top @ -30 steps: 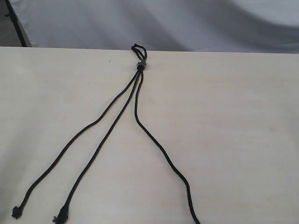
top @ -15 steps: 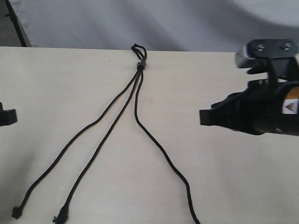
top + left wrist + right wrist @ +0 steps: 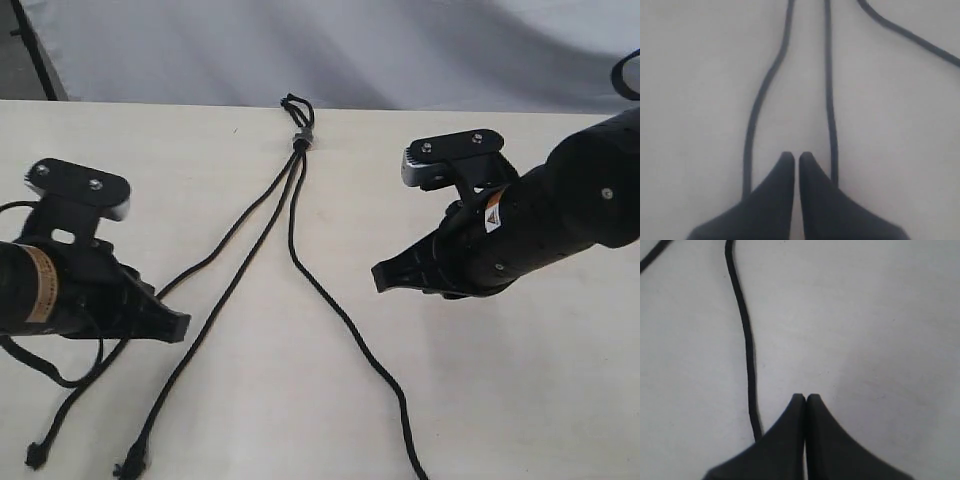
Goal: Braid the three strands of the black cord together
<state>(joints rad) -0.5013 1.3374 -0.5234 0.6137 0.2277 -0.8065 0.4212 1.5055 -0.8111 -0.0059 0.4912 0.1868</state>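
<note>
The black cord (image 3: 300,141) lies unbraided on the pale table (image 3: 540,400), with its knot and short loop at the far edge and the three strands (image 3: 320,295) fanning toward the near edge. The left gripper (image 3: 180,327) hovers over the two left strands, its tips all but together and holding nothing. The right gripper (image 3: 380,278) hangs just beside the right strand, clenched and empty.

The cord (image 3: 291,225) lies on the table (image 3: 520,400), knot (image 3: 300,142) at the far edge, middle. Its strands (image 3: 241,272) fan nearward: two left, one right. The left gripper (image 3: 180,327) points between the left pair; the right gripper (image 3: 380,278) sits right of the third, apart.
</note>
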